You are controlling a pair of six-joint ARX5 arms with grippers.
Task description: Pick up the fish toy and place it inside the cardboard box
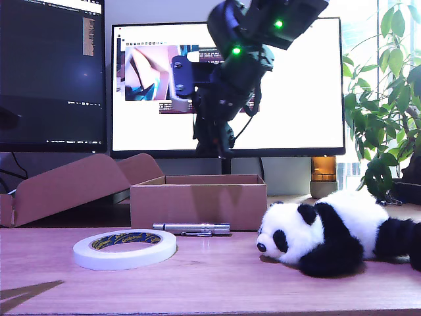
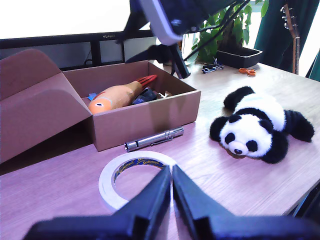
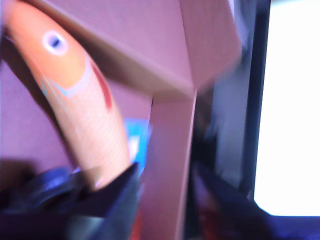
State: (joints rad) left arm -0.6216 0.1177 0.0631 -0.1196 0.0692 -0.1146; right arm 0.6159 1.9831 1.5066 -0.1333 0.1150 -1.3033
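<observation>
In the exterior view, the cardboard box (image 1: pixel 198 203) is seen standing on the tabletop (image 1: pixel 217 276) between a roll of tape (image 1: pixel 124 248) and a panda plush (image 1: pixel 335 232), with a metal pen (image 1: pixel 192 228) lying just in front of its wall. An arm is raised above and behind the box, bent downward toward it; the box's inside is hidden from this camera.

In the first wrist view, the fish toy (image 2: pixel 117 95) is shown lying inside the box, orange head toward the near corner, red tail toward the far wall, among other small items. The first gripper (image 2: pixel 171 197) is held low over the tabletop near the tape roll, its jaws pressed together and empty.

In the second wrist view, which is blurred, the fish toy (image 3: pixel 80 100) is seen close up against the box wall (image 3: pixel 165 165). The second gripper (image 3: pixel 150 200) is held above that wall near the fish's tail end, its jaws apart.

The placement is judged complete. A clean finish would be served by a straight upward lift, so that neither the fish nor the box wall is dragged.
</observation>
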